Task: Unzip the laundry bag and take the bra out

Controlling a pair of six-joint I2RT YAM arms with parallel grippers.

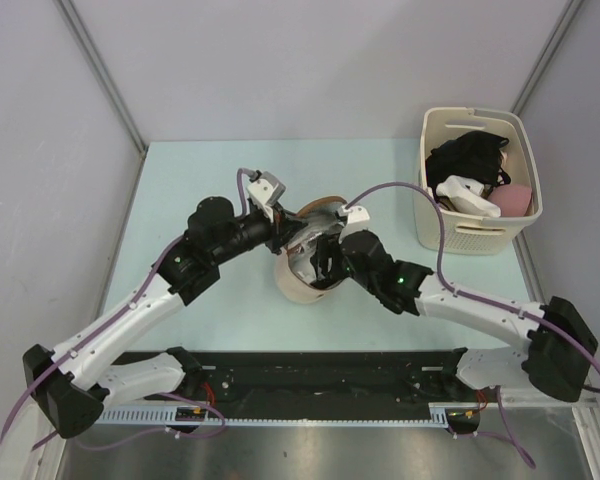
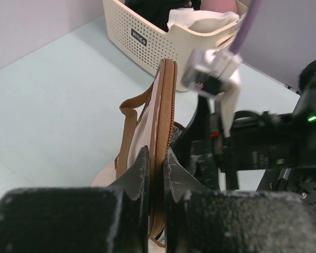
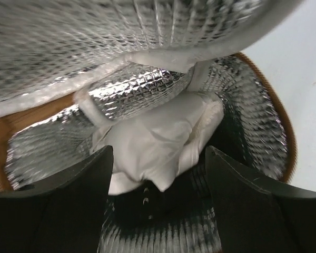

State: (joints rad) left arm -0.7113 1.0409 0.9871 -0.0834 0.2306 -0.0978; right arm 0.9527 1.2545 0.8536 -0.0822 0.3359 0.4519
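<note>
At the middle of the pale green table (image 1: 180, 180), the laundry bag (image 1: 298, 288) stood upright between the two arms, its zipped rim undone and its lid flap standing up on edge. From the left wrist view, the left gripper (image 2: 156, 158) was closed narrowly on that flap (image 2: 158, 100), with the brown zipper trim pinched between its two dark fingers and a brown strap looping off to one side. Seen from above, the left gripper (image 1: 285, 228) met the bag at its far upper edge, and the right gripper (image 1: 325, 262) reached into the mouth from the other side.

The right wrist view looked straight into the bag, which was lined with quilted silver foil (image 3: 147, 42). The right gripper (image 3: 159, 163) stood wide apart, one finger (image 3: 68, 200) to each side of a crumpled white padded garment, the bra (image 3: 158, 137), which lay deep inside against the lining. Whether either finger touched it could not be told.

A cream plastic basket (image 1: 480, 235) holding dark and light clothes stood well apart at the far right of the table.
</note>
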